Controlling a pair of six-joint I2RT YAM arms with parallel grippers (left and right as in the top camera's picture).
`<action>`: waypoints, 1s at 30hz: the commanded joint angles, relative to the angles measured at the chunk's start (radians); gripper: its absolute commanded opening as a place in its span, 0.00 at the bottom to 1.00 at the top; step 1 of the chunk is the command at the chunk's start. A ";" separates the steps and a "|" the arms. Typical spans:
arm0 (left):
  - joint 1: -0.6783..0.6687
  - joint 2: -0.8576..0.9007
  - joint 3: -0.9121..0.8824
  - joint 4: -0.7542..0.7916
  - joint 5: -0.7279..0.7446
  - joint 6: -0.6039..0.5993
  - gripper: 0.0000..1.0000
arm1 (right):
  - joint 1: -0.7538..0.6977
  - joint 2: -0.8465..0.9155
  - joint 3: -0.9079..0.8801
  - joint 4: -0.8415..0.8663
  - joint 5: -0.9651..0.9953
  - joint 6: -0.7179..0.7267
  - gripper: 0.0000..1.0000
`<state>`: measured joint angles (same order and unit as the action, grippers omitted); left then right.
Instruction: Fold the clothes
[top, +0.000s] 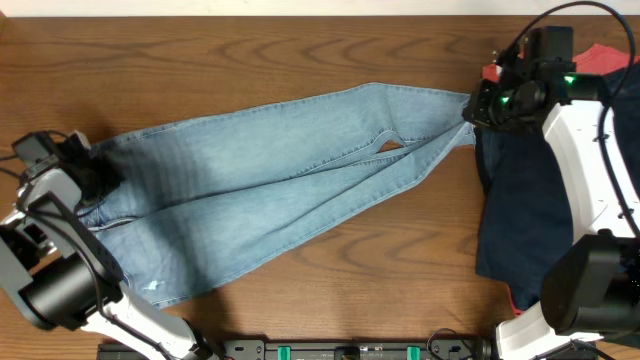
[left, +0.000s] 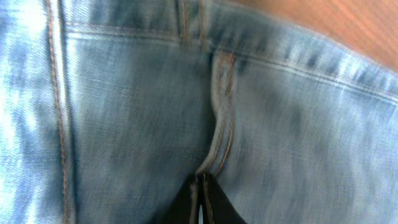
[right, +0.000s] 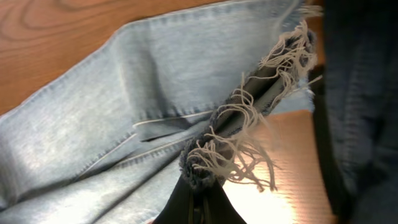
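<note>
The light-blue jeans (top: 270, 180) lie stretched across the table, waist at the left, frayed hems at the right. A small pale mark (top: 153, 285) shows near the front edge. My left gripper (top: 98, 178) is shut on the waist end; the left wrist view shows its jaws (left: 202, 186) pinching a stitched seam fold of the denim (left: 137, 112). My right gripper (top: 472, 112) is shut on the frayed hems; the right wrist view shows its jaws (right: 199, 186) clamped on the bunched hem (right: 249, 118) with white threads hanging loose.
A dark navy garment (top: 520, 210) lies at the right, beside the hems, also in the right wrist view (right: 360, 93). A red cloth (top: 605, 58) sits at the far right back. The wood table (top: 300, 50) shows behind the jeans.
</note>
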<state>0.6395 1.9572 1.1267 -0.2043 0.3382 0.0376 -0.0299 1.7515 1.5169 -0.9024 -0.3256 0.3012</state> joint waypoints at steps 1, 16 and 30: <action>-0.059 0.139 0.003 0.079 -0.025 -0.053 0.06 | 0.030 -0.006 0.006 0.027 -0.019 0.028 0.01; -0.240 0.238 0.381 -0.118 -0.039 -0.116 0.14 | 0.097 -0.006 0.006 0.129 0.034 0.072 0.01; 0.154 -0.011 0.429 -0.816 0.045 -0.283 0.46 | 0.089 -0.006 0.006 0.106 0.093 0.064 0.01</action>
<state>0.7033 1.9377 1.5772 -0.9714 0.3164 -0.2062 0.0605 1.7515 1.5169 -0.7933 -0.2577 0.3592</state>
